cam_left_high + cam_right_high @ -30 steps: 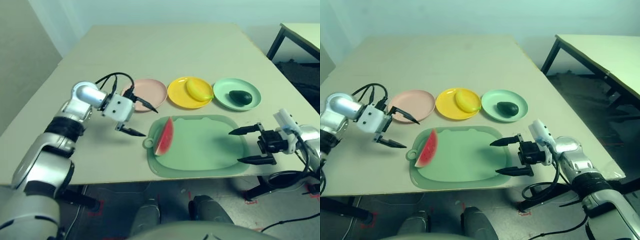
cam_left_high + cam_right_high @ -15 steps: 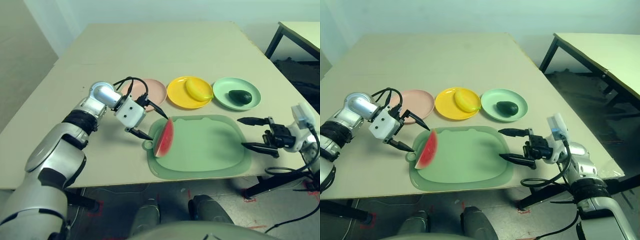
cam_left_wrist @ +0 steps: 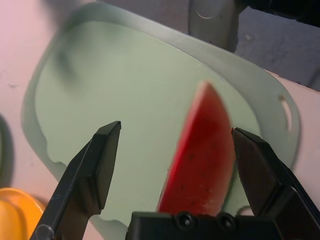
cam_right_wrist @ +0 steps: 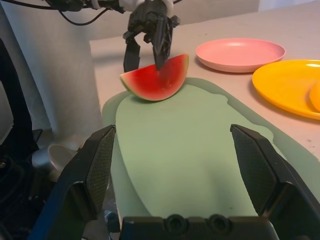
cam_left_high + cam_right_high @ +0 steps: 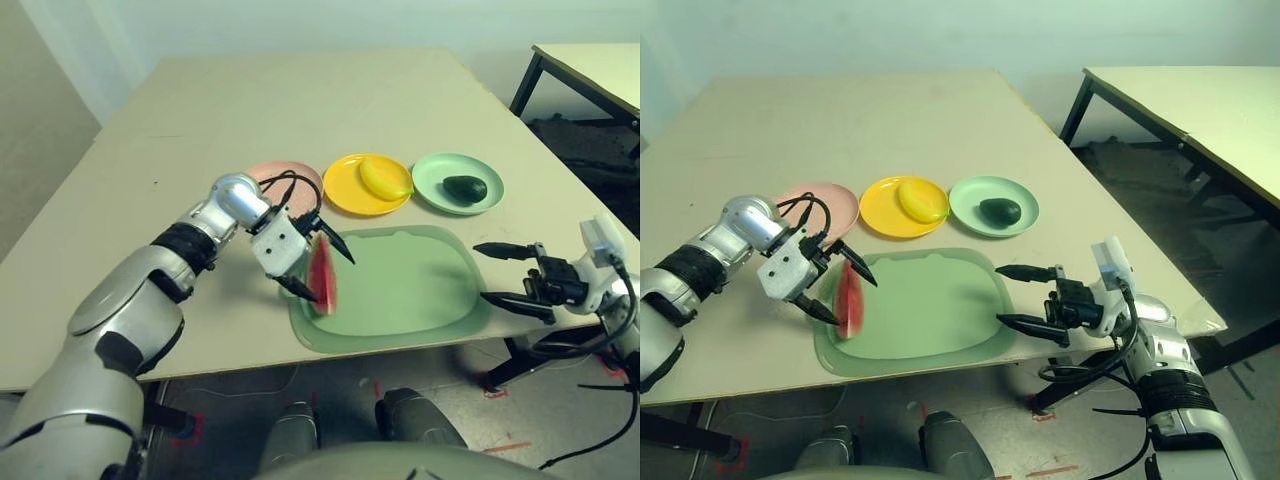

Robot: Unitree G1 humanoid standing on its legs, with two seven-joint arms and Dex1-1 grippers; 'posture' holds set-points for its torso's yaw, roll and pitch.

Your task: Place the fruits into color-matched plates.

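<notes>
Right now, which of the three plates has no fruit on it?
The pale pink plate, nearest the left gripper. The yellow plate holds the banana, the mint green plate the avocado; the watermelon wedge stands on the mat.

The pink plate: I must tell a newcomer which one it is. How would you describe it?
On the beige table, behind the big green mat, three plates sit in a row. The pink plate is the end one nearest the left tool, beside the yellow plate, and the only empty one.
</notes>
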